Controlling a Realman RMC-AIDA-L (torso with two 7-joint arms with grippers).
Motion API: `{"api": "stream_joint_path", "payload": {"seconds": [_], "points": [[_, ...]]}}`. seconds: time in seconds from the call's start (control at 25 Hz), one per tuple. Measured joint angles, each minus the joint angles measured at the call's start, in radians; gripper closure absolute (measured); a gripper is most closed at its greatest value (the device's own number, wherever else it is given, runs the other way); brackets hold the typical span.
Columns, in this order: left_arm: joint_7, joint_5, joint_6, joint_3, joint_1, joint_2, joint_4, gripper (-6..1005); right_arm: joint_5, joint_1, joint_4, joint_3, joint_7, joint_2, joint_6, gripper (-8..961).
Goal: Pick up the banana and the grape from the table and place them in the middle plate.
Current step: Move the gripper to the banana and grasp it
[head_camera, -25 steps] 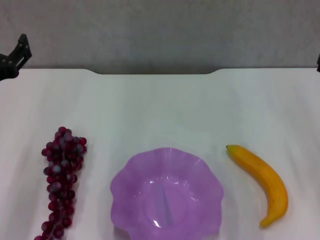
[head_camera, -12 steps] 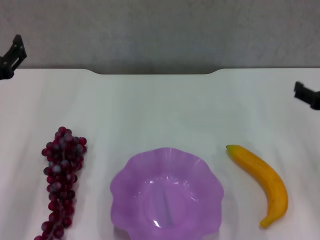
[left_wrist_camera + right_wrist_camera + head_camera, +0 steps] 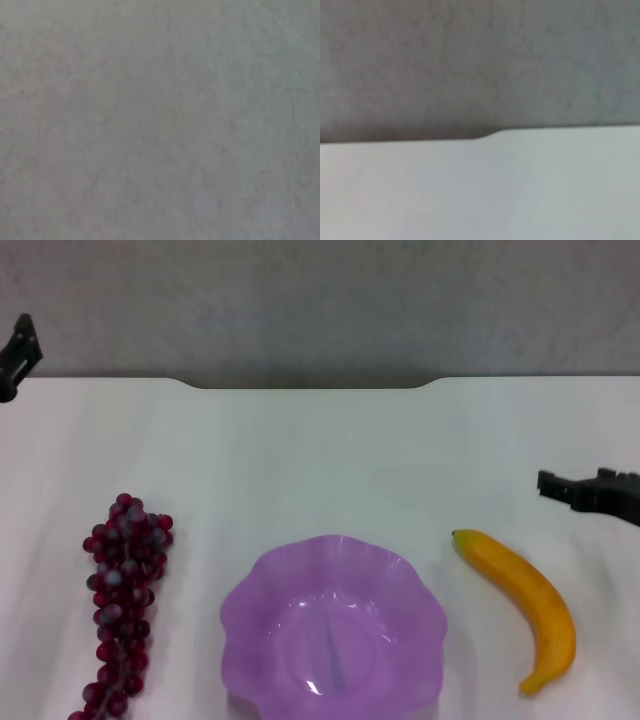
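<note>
A bare test bench, lab-like; a plain white table with a notched far edge at twelve o'clock; a blank grey wall behind.

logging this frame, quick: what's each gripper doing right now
left gripper: at the table's far left edge, holding nothing, open or closed cannot be told
right gripper: above the banana, holding nothing, open or closed cannot be told

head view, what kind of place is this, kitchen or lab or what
Most likely a lab-style test bench rather than a kitchen: a plain white table against a bare grey wall, with only staged items, a banana, a bunch of grapes and a purple plate, plus robot grippers at the edges.
</note>
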Motion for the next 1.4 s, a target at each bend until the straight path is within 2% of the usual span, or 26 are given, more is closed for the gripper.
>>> {"api": "stream_joint_path", "payload": {"seconds": [0.32,0.64,0.88,1.24,1.4], "points": [[0.0,0.0,0.0,-0.005,0.003,0.0,-0.001,126,-0.005,0.051,0.028,0.002,0.018,0.0,0.134,95],[0.001,0.0,0.0,-0.007,0.003,0.0,-0.002,127,-0.008,0.173,0.242,0.001,0.047,0.0,0.163,96],[0.001,0.0,0.0,-0.007,0.003,0.0,-0.002,127,-0.008,0.24,0.339,-0.005,0.048,-0.001,0.173,97],[0.001,0.0,0.0,-0.005,-0.001,0.0,0.0,128,-0.005,0.269,0.336,-0.047,0.038,0.0,0.179,97],[0.001,0.0,0.0,-0.005,-0.001,0.0,0.0,128,-0.003,0.292,0.378,-0.049,0.038,0.001,0.185,96]]}}
